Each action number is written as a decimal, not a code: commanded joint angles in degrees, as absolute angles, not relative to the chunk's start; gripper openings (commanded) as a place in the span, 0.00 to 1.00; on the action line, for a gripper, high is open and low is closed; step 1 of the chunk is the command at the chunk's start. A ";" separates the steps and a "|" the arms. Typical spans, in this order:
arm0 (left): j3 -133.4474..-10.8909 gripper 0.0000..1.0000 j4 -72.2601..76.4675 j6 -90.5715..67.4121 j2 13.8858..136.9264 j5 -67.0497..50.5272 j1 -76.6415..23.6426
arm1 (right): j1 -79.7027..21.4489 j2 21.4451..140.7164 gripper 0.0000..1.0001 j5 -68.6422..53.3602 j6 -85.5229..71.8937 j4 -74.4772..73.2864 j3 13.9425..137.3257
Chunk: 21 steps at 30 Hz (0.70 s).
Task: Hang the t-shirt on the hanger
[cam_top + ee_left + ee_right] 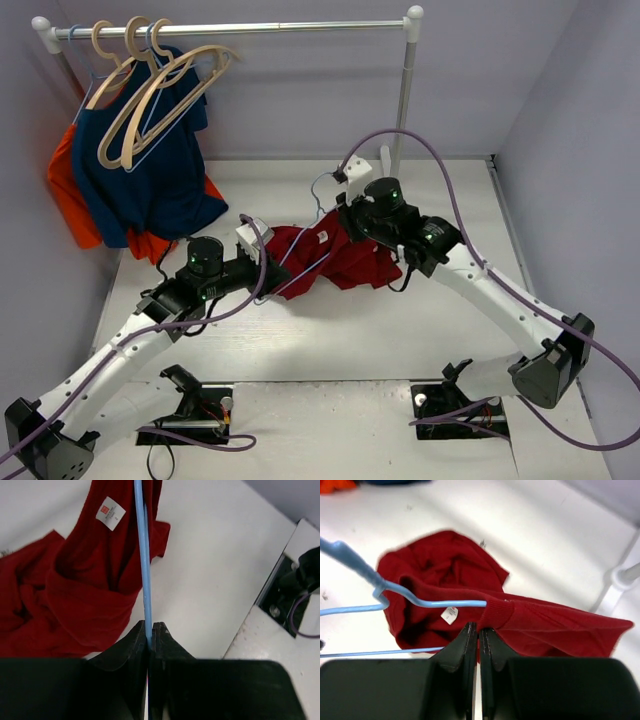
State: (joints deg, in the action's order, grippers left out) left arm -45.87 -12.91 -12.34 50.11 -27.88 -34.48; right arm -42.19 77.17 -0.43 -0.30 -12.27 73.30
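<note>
The dark red t-shirt (350, 262) lies crumpled mid-table between the arms. The light-blue wire hanger (304, 272) has one arm pushed into the neck opening. My left gripper (150, 629) is shut on the hanger's wire (142, 555), which runs away from it into the t-shirt (75, 605) past the white label (110, 513). My right gripper (479, 629) is shut on the t-shirt's ribbed neckband (500, 612) and holds it up. The hanger (445, 603) enters the collar just above the label (450, 615). In the top view the left gripper (262, 262) is left of the shirt and the right gripper (345, 225) is over its far edge.
A clothes rail (240, 30) stands at the back, its right post (403, 100) near the right arm. A navy blue shirt (150, 185), an orange garment (62, 190) and pale wooden hangers (150, 100) hang at its left end. Grey walls close the sides.
</note>
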 commanded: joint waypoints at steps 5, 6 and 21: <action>-46.23 0.00 15.28 -17.93 51.67 -31.81 -34.98 | -44.73 76.02 0.00 -1.32 5.88 -15.02 87.68; -46.40 0.00 16.77 -18.36 52.20 -32.16 -35.07 | -45.43 77.42 0.00 -1.23 6.58 -15.81 89.80; -32.70 0.00 41.04 -21.44 51.15 -29.18 -35.07 | -49.75 80.07 0.00 -0.18 8.26 -18.20 88.88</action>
State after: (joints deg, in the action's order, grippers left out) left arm -30.65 27.66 -19.57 51.42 -28.53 -34.57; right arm -49.36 80.38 -0.38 8.25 -20.60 91.33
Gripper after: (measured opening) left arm 0.062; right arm 0.051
